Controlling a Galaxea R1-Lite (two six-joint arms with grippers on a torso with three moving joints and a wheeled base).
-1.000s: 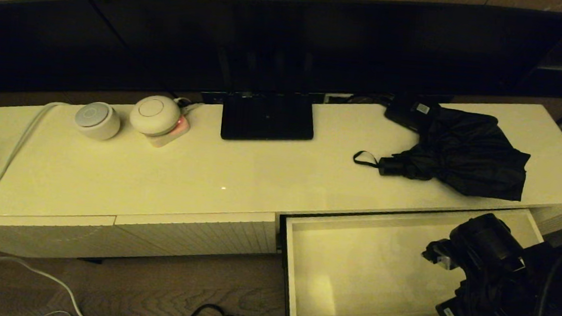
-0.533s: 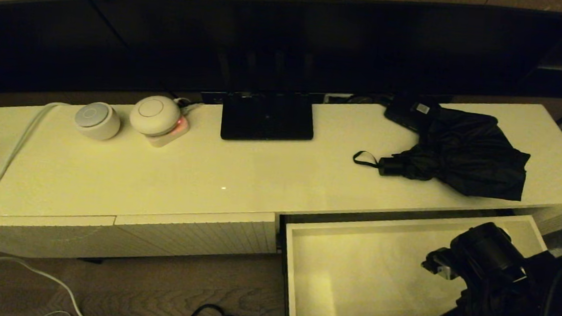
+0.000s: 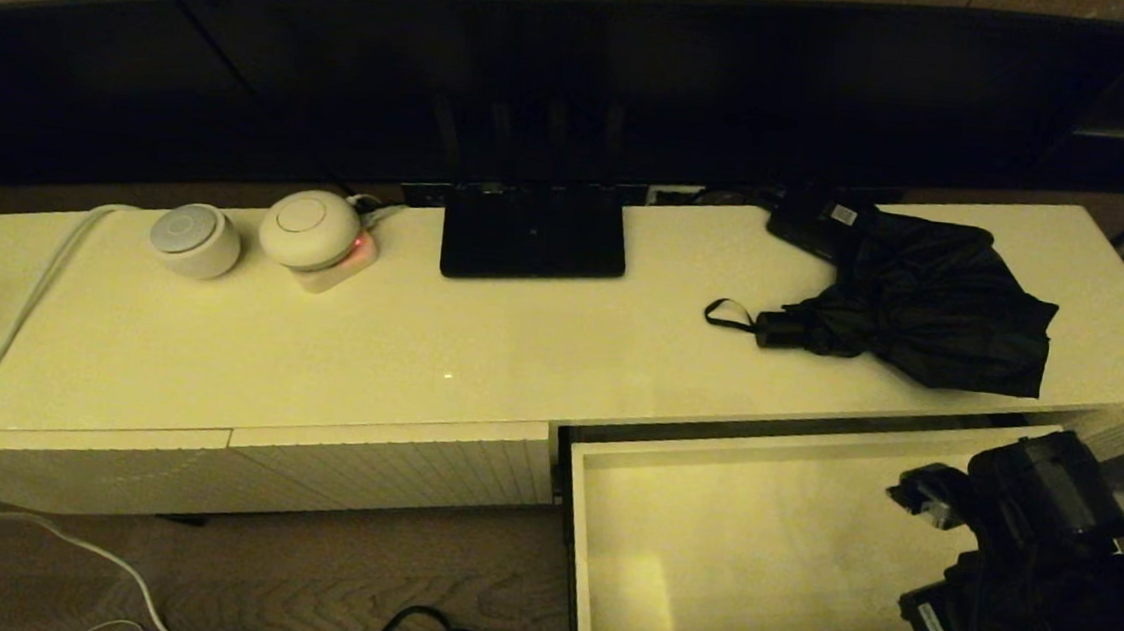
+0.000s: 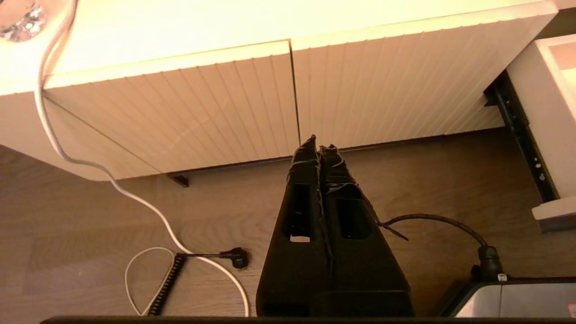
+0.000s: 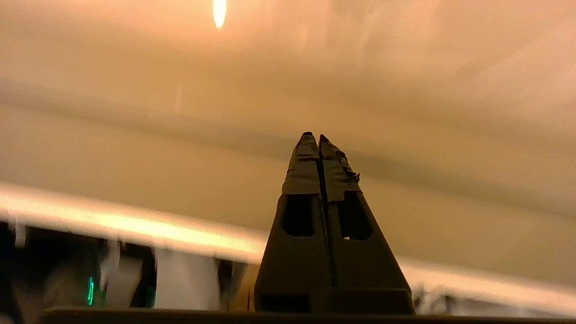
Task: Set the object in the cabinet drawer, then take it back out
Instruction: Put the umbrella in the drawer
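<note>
Head view: a long cream cabinet with a glossy top. The cabinet drawer (image 3: 754, 551) stands pulled out at the near right, its pale interior bare and its left wall, back wall and near rim all exposed. Above it, on the right part of the cabinet top, lies the black folding umbrella (image 3: 924, 304), handle and wrist loop pointing left, baggy fabric spread to the right and stopping just short of the top's near edge. Its far corner touches or overlaps a small black box (image 3: 815, 220) with a white label. A flat black stand (image 3: 533, 233) sits at the far middle; two round white devices (image 3: 248, 231) and a white cable (image 3: 9, 332) occupy the left. The stretch of top between the stand and the umbrella handle is bare.

The right end effector (image 5: 317, 140) hovers over the drawer's right portion, well below and nearer than the umbrella; its fingers are pressed together and grip nothing.

The left end effector (image 4: 318, 143), likewise closed with nothing between its fingers, hangs low over the wooden floor (image 4: 112, 216), in front of the ribbed cream panels (image 4: 252, 103) left of the drawer.
</note>
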